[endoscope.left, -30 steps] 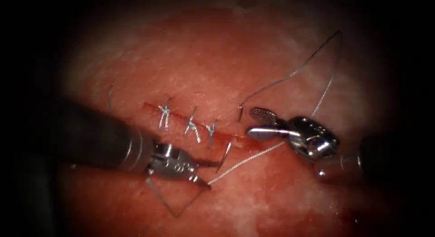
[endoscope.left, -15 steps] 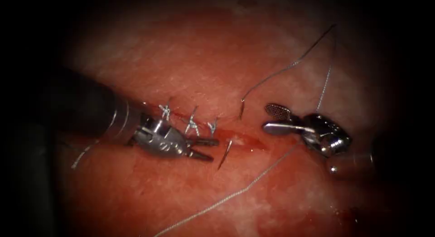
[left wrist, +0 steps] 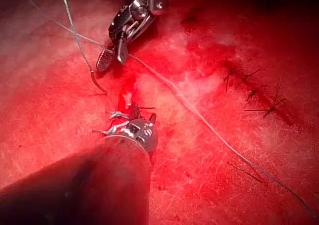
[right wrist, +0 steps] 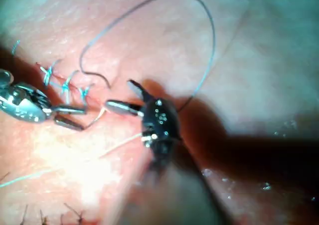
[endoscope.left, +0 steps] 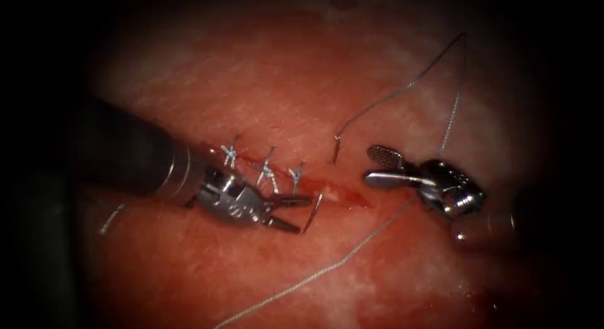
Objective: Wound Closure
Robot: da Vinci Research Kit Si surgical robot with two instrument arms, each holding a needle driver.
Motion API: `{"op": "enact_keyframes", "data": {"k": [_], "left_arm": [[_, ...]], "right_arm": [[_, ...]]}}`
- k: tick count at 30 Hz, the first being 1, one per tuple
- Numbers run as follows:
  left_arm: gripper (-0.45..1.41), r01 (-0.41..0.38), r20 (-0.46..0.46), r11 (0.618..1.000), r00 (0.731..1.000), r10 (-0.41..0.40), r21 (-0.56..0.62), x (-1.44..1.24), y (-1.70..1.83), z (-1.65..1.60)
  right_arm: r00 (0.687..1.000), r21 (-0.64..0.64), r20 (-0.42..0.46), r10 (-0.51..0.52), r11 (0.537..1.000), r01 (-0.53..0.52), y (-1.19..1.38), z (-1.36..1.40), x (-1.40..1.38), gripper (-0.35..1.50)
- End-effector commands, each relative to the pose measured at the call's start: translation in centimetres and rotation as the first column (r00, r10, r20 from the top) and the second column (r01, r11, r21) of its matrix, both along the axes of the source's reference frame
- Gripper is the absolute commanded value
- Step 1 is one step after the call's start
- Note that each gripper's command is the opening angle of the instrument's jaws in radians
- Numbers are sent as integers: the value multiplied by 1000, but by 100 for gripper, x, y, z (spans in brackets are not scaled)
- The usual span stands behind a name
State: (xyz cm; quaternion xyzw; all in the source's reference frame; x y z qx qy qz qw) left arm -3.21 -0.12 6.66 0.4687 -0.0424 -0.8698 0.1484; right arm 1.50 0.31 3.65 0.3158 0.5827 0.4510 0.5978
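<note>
The curved needle (endoscope.left: pixel 313 212) sits through the tissue (endoscope.left: pixel 302 83) at the right end of the cut (endoscope.left: pixel 343 194). Its point sticks out on the near lip. Its tail (endoscope.left: pixel 336 153) stands out of the far lip, trailing the thread (endoscope.left: pixel 409 85). My left tool (endoscope.left: pixel 294 214) has its jaws open on either side of the point, holding nothing; the left wrist view shows it (left wrist: pixel 110 124) too. To the right of the needle my right tool (endoscope.left: pixel 379 166) is open and empty, as the right wrist view (right wrist: pixel 124 98) also shows.
Three knotted stitches (endoscope.left: pixel 267 173) close the cut's left part. The thread arcs up to the right, drops behind the right tool and runs down-left across the tissue (endoscope.left: pixel 327 270). A short loose thread end (endoscope.left: pixel 111 219) lies at the left. Red fluid (endoscope.left: pixel 327 190) wets the cut.
The left tool has left the thread below the cut, risen to the cut and moved right until its open jaws reach the needle's point. The right tool backed off slightly rightward, then held still.
</note>
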Motion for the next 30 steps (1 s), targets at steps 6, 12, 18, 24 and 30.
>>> {"op": "enact_keyframes", "data": {"k": [6,12,18,24,30], "left_arm": [[13,-61,-33,997,998,60,-44,-8,-16,16],[18,-59,-15,994,998,57,-89,-21,-16,19],[17,-51,4,992,999,52,-114,-20,-12,22],[-13,-47,9,991,999,49,-123,-21,-4,27],[-18,-48,14,992,999,50,-121,-28,-4,30]], "right_arm": [[1000,-21,-14,6,1000,-6,-12,4,9,120],[1000,-40,-16,13,999,-13,-12,5,13,120],[1000,-49,-17,14,999,-15,-13,7,14,120],[1000,-57,-14,17,998,-17,-15,15,17,120],[1000,-58,-14,17,998,-17,-16,16,17,120]]}}
